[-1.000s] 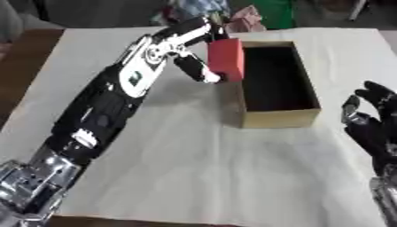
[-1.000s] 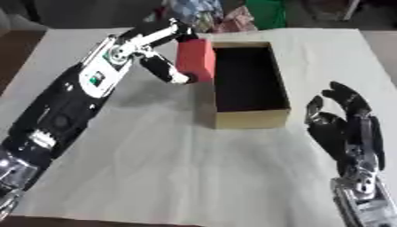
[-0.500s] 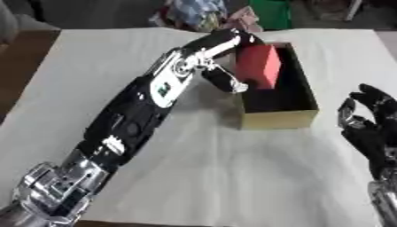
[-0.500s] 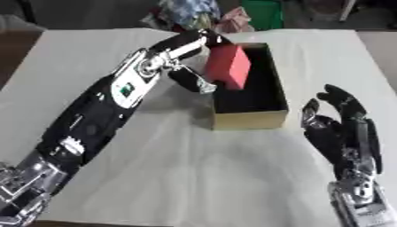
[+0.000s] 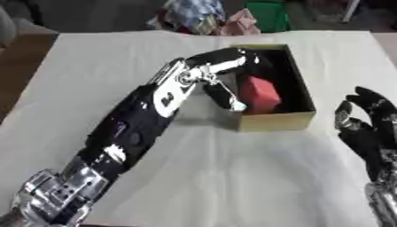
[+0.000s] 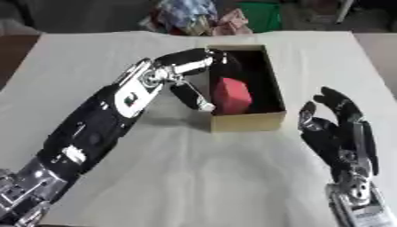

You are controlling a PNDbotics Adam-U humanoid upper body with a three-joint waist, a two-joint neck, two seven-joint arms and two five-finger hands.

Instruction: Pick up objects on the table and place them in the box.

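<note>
Robot hand, left (image 5: 232, 60), has let go of your red rectangular block (image 5: 258, 94) inside the open cardboard box (image 5: 277, 120).

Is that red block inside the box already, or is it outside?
Inside. The red block sits between the walls of the box, with the left hand over it.

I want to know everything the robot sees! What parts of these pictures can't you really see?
- Left hand: both views, its open fingers by the red block are unclear; wrist and box wall hide them.
- Box floor: dark, the block covers part.
- Colourful things past the table's far edge: blurred, cut off by the top edge.
- Right hand: open, forearm cut off by the bottom edge.
</note>
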